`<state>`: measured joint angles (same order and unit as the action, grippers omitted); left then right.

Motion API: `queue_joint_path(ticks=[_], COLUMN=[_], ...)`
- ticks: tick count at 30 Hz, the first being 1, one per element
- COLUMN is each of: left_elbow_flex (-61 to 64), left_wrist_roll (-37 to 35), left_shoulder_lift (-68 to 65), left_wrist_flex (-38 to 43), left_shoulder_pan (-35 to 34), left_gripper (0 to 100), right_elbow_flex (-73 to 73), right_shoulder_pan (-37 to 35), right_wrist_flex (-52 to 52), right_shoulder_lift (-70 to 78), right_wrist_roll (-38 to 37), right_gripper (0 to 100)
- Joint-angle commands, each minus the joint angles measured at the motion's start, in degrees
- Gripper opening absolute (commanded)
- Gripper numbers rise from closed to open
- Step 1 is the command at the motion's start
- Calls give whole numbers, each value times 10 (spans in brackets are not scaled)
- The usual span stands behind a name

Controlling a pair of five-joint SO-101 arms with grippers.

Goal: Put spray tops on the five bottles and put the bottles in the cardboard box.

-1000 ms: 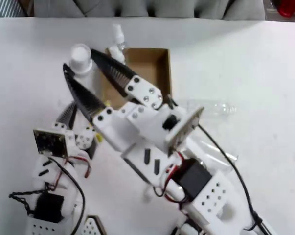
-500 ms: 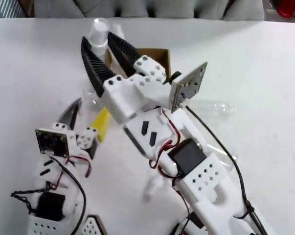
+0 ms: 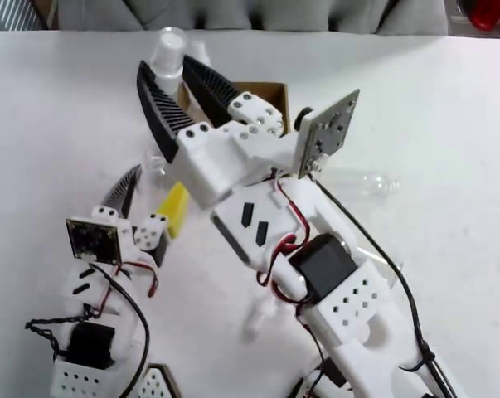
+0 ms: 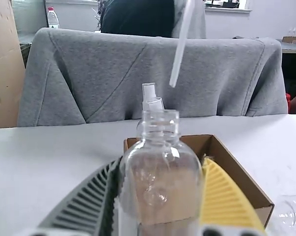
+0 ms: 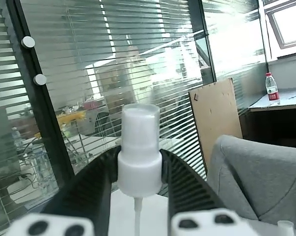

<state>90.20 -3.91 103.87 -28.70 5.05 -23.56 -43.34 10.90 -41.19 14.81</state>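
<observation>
My right gripper (image 3: pixel 167 65) is shut on a white spray top (image 3: pixel 168 46), held high near the table's far edge; the right wrist view shows the spray top (image 5: pixel 139 132) between the black fingers, its tube pointing down. My left gripper (image 3: pixel 156 178) is shut on a clear open-necked bottle (image 4: pixel 160 196), upright between one dark and one yellow finger. The spray top's tube (image 4: pixel 181 46) hangs above and slightly to the side of the bottle's neck. The cardboard box (image 3: pixel 262 93) lies behind the bottle and is partly covered by the right gripper.
A clear bottle (image 3: pixel 367 184) lies on its side to the right of the arms. Another spray top (image 4: pixel 150 96) stands at the box's far side. A white piece (image 3: pixel 258 317) lies under the right arm. A grey-covered chair (image 4: pixel 138 73) borders the table's far edge.
The right gripper has carried the spray top up and toward the far edge, then nearly stopped. The left gripper's yellow finger and bottle have come into sight.
</observation>
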Motion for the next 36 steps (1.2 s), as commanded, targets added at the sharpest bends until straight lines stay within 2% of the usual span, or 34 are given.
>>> queue_joint_path(ticks=[1, 15, 19, 28, 36], left_elbow_flex=[-7, -6, -6, -6, -6], left_wrist_roll=[4, 4, 4, 4, 4], left_shoulder_lift=[10, 10, 10, 10, 10], left_wrist_flex=[20, 19, 20, 20, 20], left_shoulder_pan=[3, 2, -16, -19, -19], left_gripper=[24, 24, 24, 24, 24], right_elbow_flex=[33, 36, 39, 182, 270], right_shoulder_pan=[0, 6, 6, 6, 7], right_wrist_flex=[3, 0, 9, 176, 264], right_shoulder_lift=[0, 48, 54, 160, 236], right_wrist_roll=[6, 7, 7, 7, 4], right_gripper=[15, 15, 15, 15, 15])
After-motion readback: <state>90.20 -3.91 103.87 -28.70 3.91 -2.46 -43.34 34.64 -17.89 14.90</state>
